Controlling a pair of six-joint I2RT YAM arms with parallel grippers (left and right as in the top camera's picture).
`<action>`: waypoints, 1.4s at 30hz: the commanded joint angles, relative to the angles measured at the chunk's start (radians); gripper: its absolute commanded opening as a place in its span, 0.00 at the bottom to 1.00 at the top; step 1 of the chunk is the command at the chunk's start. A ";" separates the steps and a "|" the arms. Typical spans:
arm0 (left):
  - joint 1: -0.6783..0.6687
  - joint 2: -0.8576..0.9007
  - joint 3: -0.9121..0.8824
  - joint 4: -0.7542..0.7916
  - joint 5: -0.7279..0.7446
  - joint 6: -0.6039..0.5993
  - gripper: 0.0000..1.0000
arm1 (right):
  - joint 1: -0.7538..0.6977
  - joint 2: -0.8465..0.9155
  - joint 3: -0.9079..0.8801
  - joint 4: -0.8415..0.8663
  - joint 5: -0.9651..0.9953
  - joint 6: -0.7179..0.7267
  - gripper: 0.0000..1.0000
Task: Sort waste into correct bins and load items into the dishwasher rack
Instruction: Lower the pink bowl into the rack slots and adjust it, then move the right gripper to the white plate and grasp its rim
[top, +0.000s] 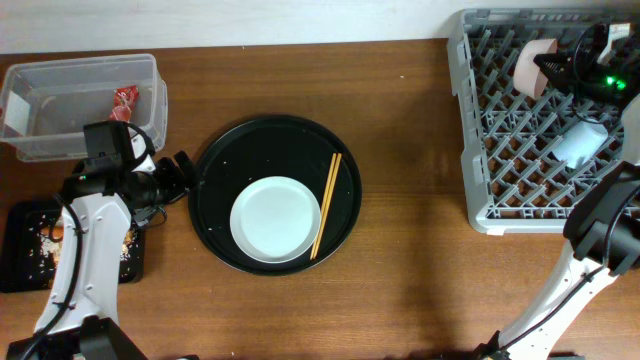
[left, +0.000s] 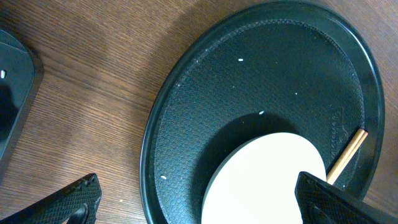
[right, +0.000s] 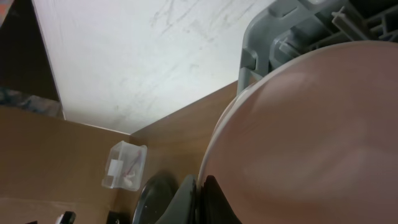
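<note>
Your right gripper (top: 548, 68) is clamped on the rim of the small bowl (top: 533, 66), which is tilted on edge over the dishwasher rack (top: 462, 130) at the worktop's far right corner. A light blue cup (top: 583, 143) lies in that rack. Your left gripper (top: 185, 172) is spread wide just left of the round black tray (top: 230, 160) mid-worktop, which carries the white plate (top: 275, 220) and chopsticks (top: 326, 205).

Brown wooden table (top: 400, 300) against a scuffed white wall (right: 143, 56).
</note>
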 joint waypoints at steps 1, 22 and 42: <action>-0.002 0.003 -0.001 0.002 -0.003 0.016 0.99 | -0.003 0.024 -0.006 -0.007 -0.005 0.029 0.04; -0.002 0.003 -0.001 0.002 -0.003 0.016 0.99 | -0.138 -0.029 -0.005 -0.143 0.023 0.076 0.29; -0.002 0.003 -0.001 0.002 -0.003 0.016 0.99 | -0.063 -0.610 -0.005 -0.417 0.418 0.053 0.98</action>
